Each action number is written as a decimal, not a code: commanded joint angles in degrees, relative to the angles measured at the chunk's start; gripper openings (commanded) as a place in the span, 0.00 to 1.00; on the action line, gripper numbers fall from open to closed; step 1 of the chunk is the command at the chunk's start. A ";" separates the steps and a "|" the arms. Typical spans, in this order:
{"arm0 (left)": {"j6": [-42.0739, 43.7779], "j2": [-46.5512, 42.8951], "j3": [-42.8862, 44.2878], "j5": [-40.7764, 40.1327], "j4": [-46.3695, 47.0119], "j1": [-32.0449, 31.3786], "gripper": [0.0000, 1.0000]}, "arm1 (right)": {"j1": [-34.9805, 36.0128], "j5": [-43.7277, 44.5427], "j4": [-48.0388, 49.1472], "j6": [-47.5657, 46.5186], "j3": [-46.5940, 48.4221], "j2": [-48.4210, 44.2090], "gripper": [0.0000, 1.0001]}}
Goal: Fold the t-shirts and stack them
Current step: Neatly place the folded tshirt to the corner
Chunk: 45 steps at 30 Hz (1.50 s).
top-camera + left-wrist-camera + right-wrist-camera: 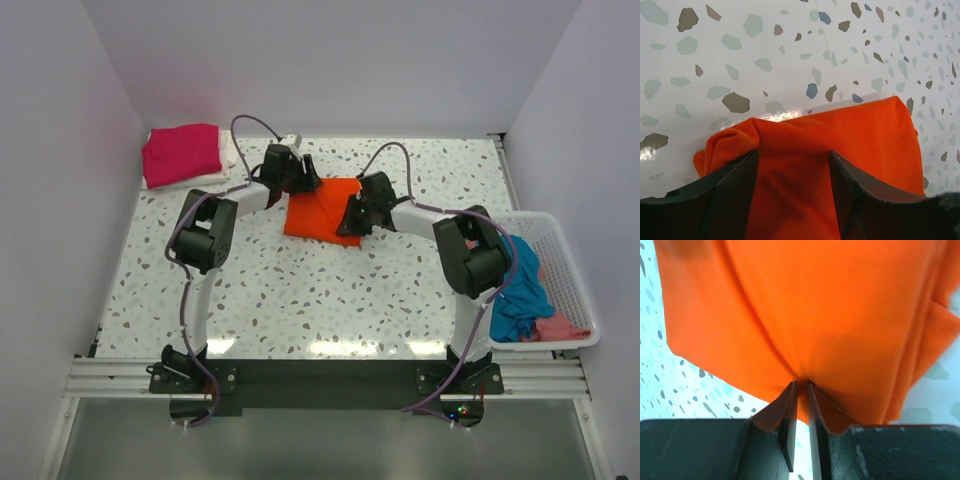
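The bright orange t-shirt [318, 205] lies partly folded on the table's far middle. My left gripper [300, 178] sits at its far left edge. In the left wrist view its jaws stand wide apart [794, 155] over bunched orange cloth [855, 135]. My right gripper [353, 217] is at the shirt's right near edge. In the right wrist view it is [801, 383] shut on a pinch of the orange cloth [815, 305]. A folded magenta-pink t-shirt [181, 152] lies on a white t-shirt [232, 150] at the back left.
A white slatted basket [572, 240] stands at the right table edge, holding a teal-blue t-shirt [520, 290] and a salmon-pink t-shirt [560, 328]. White walls close in the table on the left, back and right.
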 commanded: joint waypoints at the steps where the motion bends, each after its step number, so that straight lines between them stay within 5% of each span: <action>1: 4.45 -2.34 2.33 -1.30 -4.28 2.89 0.66 | -2.07 -1.47 -6.27 -2.17 -3.93 -1.56 0.18; 14: 2.44 -13.16 -2.06 -0.42 -13.68 3.59 0.83 | -4.36 -5.34 -5.13 -3.05 -4.47 -5.07 0.21; 19: 0.76 -15.44 -5.04 1.42 -17.38 3.51 0.87 | -4.45 -4.38 -6.52 -3.05 -2.45 -8.58 0.33; 34: 1.82 -16.32 -7.59 1.43 -26.53 2.10 0.87 | -5.06 11.79 -14.35 -8.94 5.11 -8.77 0.61; 45: 1.64 -15.18 -10.14 2.57 -24.86 0.52 0.87 | -5.68 13.21 -13.83 -10.87 8.45 -2.44 0.63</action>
